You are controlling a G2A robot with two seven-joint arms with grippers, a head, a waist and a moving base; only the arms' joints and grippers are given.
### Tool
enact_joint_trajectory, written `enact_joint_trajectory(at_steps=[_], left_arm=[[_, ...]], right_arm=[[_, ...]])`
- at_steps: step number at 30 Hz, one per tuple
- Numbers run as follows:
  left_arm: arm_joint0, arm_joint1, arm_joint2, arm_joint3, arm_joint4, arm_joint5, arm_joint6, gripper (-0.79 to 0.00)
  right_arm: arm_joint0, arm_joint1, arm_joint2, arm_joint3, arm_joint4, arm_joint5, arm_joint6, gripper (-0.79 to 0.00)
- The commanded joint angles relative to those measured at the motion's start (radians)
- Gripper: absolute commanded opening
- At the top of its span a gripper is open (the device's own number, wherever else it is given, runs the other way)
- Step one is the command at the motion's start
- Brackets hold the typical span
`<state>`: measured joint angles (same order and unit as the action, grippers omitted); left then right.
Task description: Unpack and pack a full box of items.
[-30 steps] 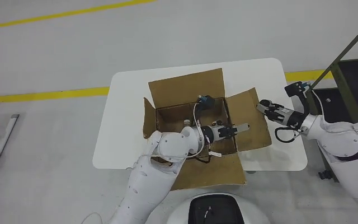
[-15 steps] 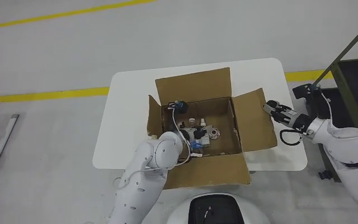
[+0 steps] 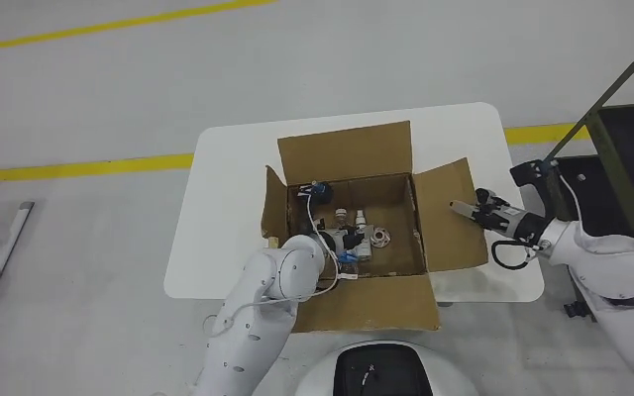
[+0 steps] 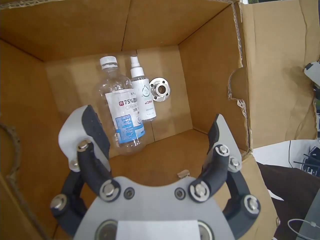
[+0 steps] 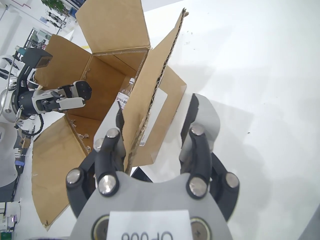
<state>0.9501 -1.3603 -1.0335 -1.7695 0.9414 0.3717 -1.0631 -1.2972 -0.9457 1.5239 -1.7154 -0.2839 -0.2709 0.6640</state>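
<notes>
Box [image 3: 342, 153] sits mid-table [image 3: 238, 218], flaps out. Left gripper [image 4: 152, 123] hangs inside it, spread wide, holding nothing, above the clear bottle [image 4: 122, 106]. Bottle lies on the box floor touching the spray bottle [image 4: 143, 93], with the metal flange [image 4: 160, 89] just beside that. Right gripper [image 5: 160, 112] is at the right flap [image 5: 155, 76], jaws apart around its edge, not clamped. Likely step: picking an item out. Descend centred on the bottle body, jaws across its width, clear of the spray bottle. Round plastic may roll or slip.
</notes>
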Motion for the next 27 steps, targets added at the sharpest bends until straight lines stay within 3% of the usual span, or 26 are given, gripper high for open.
enact_joint_trajectory(at_steps=[1, 2, 5, 7, 14, 27], left_arm=[[0.000, 0.000, 0.000, 0.000, 0.000, 0.000, 0.000, 0.000], [0.000, 0.000, 0.000, 0.000, 0.000, 0.000, 0.000, 0.000], [0.007, 0.000, -0.001, 0.004, -0.001, -0.003, 0.012, 0.000], [0.013, 0.002, -0.003, 0.015, 0.020, -0.014, 0.024, 0.000], [-0.010, 0.005, 0.035, 0.088, 0.174, -0.030, -0.029, 0.000], [-0.106, -0.030, 0.143, 0.278, 0.208, -0.065, -0.062, 0.000]], right_arm=[[0.006, -0.001, -0.007, 0.016, 0.020, -0.023, 0.003, -0.311], [0.011, -0.002, -0.014, 0.024, 0.032, -0.033, 0.008, -0.409], [0.032, -0.004, -0.029, 0.050, 0.044, -0.051, 0.019, -0.536], [0.044, -0.005, -0.040, 0.062, 0.046, -0.055, 0.023, -0.785], [0.070, -0.008, -0.062, 0.089, 0.037, -0.054, 0.024, -0.785], [0.075, -0.009, -0.072, 0.094, 0.032, -0.069, 0.015, -0.785]])
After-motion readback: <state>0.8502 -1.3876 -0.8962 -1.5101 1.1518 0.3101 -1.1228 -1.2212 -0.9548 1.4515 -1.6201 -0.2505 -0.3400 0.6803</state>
